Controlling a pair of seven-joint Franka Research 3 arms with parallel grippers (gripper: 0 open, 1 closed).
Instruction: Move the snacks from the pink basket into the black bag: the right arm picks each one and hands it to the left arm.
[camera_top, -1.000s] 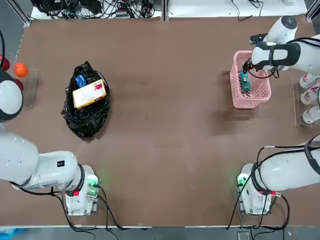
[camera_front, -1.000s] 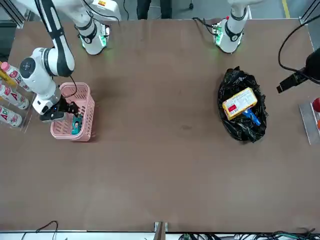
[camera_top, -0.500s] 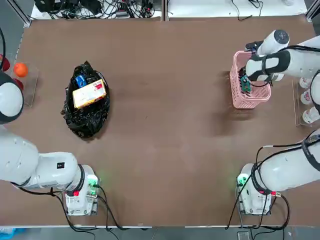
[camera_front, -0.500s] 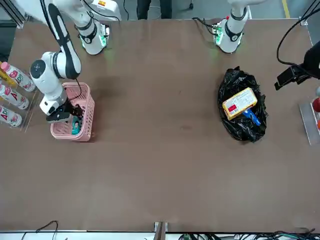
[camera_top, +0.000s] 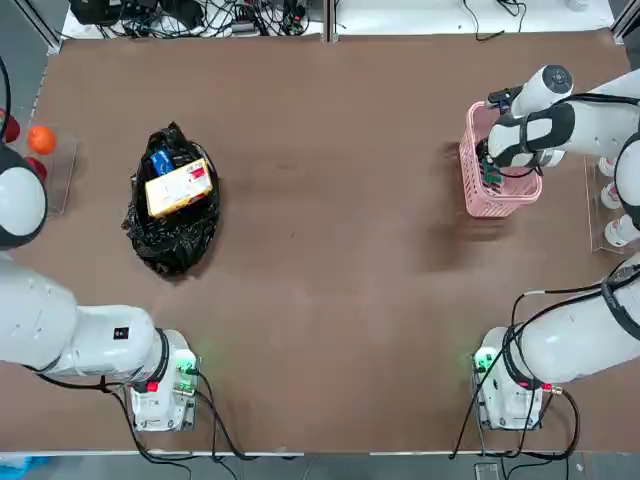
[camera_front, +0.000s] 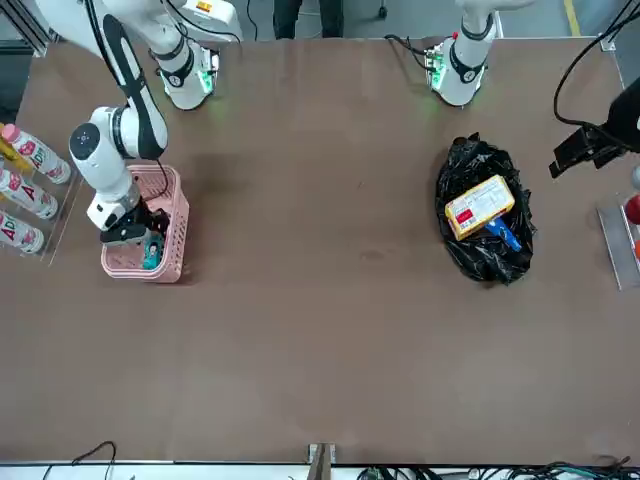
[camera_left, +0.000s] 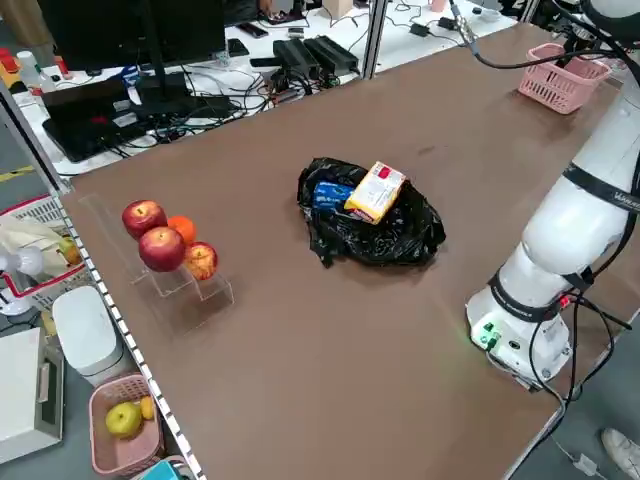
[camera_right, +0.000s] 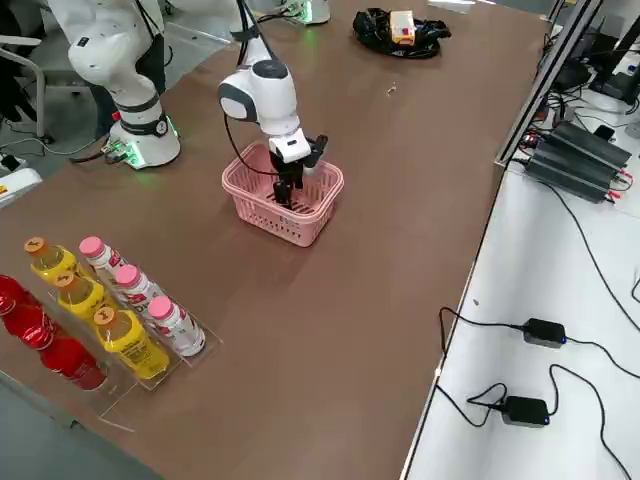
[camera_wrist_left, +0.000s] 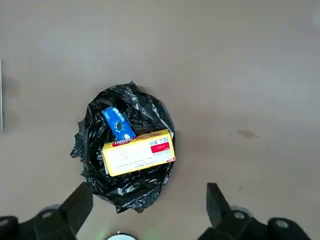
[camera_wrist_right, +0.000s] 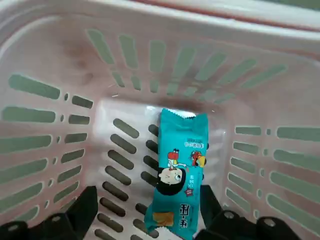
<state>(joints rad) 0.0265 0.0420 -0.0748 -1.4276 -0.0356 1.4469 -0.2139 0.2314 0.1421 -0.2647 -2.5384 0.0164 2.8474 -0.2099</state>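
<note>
The pink basket (camera_wrist_right: 60, 75) holds one teal packet (camera_wrist_right: 179, 170) lying flat on its slotted floor. The right end effector (camera_wrist_right: 145, 215) reaches down inside, fingers spread either side of the packet, gripping nothing. The black bag (camera_wrist_left: 125, 150) (far across the tabletop (camera_top: 330, 250)) holds a yellow box (camera_wrist_left: 138, 152) over a blue packet (camera_wrist_left: 118, 124). The left end effector (camera_wrist_left: 150, 212) hovers above, wide apart, empty.

Glossy wrinkled plastic black bag (camera_top: 172, 215)

It was a robotics lab: a brown-topped table (camera_top: 330, 250) ringed by tangled black cables (camera_top: 190, 15), aluminium frame posts (camera_left: 372, 35) and power adapters (camera_right: 545, 332).
</note>
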